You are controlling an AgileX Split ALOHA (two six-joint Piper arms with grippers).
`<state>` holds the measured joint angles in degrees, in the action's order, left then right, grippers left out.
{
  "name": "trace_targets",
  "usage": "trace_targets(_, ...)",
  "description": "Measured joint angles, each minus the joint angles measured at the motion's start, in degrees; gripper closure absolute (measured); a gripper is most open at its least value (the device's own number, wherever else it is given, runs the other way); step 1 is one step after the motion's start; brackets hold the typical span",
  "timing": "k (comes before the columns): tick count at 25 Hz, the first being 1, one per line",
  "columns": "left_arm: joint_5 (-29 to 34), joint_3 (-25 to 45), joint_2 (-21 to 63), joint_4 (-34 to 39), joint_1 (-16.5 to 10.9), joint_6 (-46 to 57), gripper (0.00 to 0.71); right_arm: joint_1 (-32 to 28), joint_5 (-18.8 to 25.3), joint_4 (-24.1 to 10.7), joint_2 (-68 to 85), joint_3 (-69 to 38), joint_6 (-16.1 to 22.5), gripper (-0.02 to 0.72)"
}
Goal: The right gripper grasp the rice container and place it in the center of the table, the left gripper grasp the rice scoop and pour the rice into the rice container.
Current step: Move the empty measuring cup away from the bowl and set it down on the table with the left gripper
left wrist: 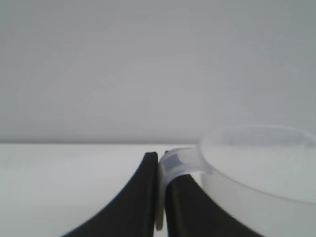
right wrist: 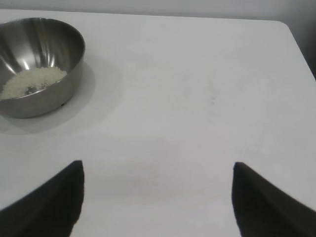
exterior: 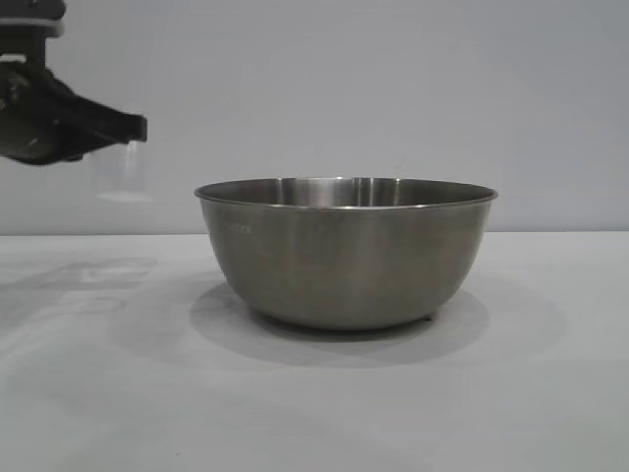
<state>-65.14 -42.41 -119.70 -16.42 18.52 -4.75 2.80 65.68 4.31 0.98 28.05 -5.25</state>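
The rice container (exterior: 344,251), a wide steel bowl, stands in the middle of the table. The right wrist view shows the rice container (right wrist: 37,64) with a small heap of white rice (right wrist: 32,81) in its bottom. My left gripper (exterior: 133,128) hangs in the air up and to the left of the bowl, shut on the loop handle of the rice scoop (exterior: 120,172), a translucent plastic cup held upright. In the left wrist view the left gripper (left wrist: 161,160) pinches that handle and the rice scoop (left wrist: 261,168) looks empty. My right gripper (right wrist: 158,170) is open over bare table, apart from the bowl.
A white table (exterior: 550,393) spreads around the bowl, with a plain grey wall behind. The table's far edge and rounded corner (right wrist: 284,24) show in the right wrist view.
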Motion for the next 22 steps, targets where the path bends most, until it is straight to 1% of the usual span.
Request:
trace_targets(7, 0.00, 0.26, -3.93, 0.97, -0.02, 0.04, 0.710, 0.00, 0.00, 0.00, 0.00, 0.00, 0.00, 0.155)
trace_targets(16, 0.00, 1.87, -4.36, 0.97, -0.02, 0.88, 0.710, 0.00, 0.00, 0.00, 0.00, 0.00, 0.00, 0.155)
trace_targets(17, 0.00, 2.30, -4.36, 0.97, -0.02, 1.51, 0.674, 0.00, 0.00, 0.00, 0.00, 0.00, 0.00, 0.155)
trace_targets(18, 0.00, 2.63, -4.36, 0.97, -0.02, 2.28, 0.662, 0.00, 0.00, 0.00, 0.00, 0.00, 0.00, 0.155)
trace_targets(19, 0.00, 3.03, -4.36, 0.97, -0.02, 3.18, 0.609, 0.00, 0.00, 0.00, 0.00, 0.00, 0.00, 0.155)
trace_targets(22, 0.00, 4.10, -4.36, 0.97, -0.02, 4.44, 0.492, 0.00, 0.00, 0.00, 0.00, 0.00, 0.00, 0.155)
